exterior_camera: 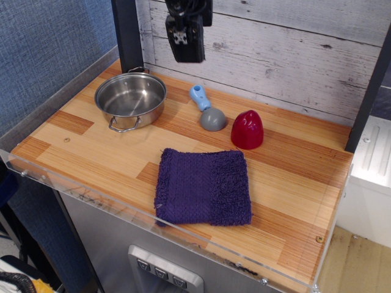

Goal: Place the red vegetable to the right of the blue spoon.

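The red vegetable (247,129), a glossy red dome, stands upright on the wooden table just right of the blue spoon (206,108). The spoon lies with its light-blue handle toward the back wall and its round grey bowl toward the front, a small gap from the red piece. My gripper (186,43) hangs high above the table at the back, over the space between the pot and the spoon, well clear of both things. It holds nothing. I cannot tell from this angle whether its jaws are open or shut.
A steel pot (131,99) with two handles stands at the back left. A purple towel (204,185) lies flat near the front middle. A dark post (126,33) rises at the back left, and a clear lip (122,201) runs along the front edge.
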